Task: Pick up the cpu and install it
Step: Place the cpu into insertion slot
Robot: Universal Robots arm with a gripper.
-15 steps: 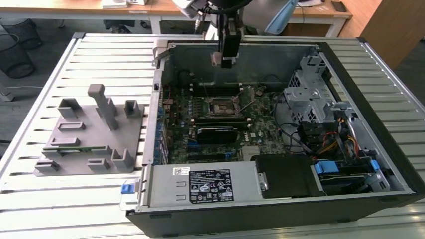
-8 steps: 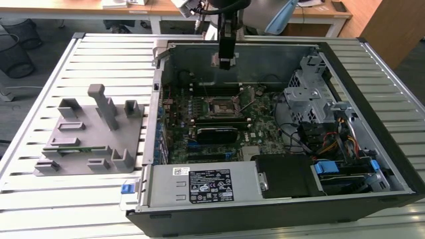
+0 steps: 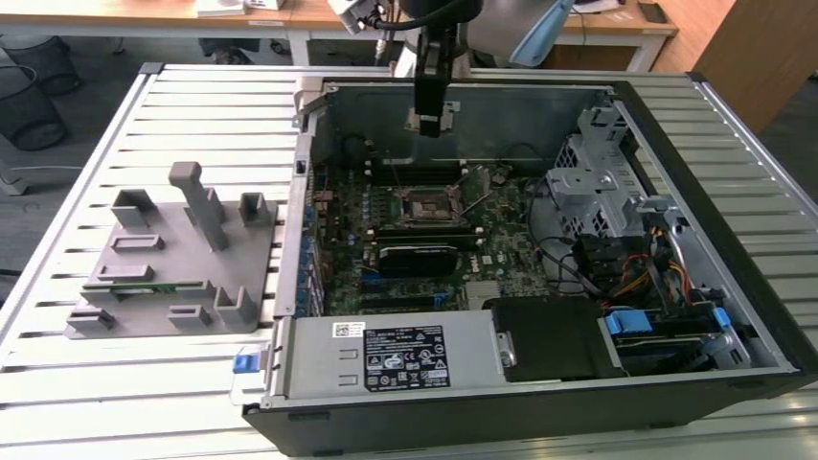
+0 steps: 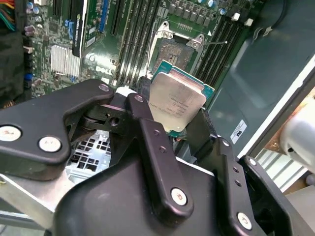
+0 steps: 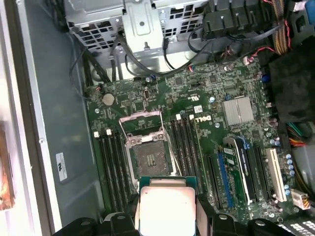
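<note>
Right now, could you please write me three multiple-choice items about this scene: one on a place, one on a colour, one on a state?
1. Where does the grey fixture block stand? A. on the exterior view's left of the computer case; B. inside it; C. on its lid.
2. What colour is the top of the cpu? A. black; B. silvery; C. red.
3. The cpu is: A. seated in a socket; B. lying on the block; C. held by the fingers.
1 A: it stands beside the case. 2 B: its metal top looks silvery. 3 C: the fingers clamp its edges above the motherboard, the socket empty.
</note>
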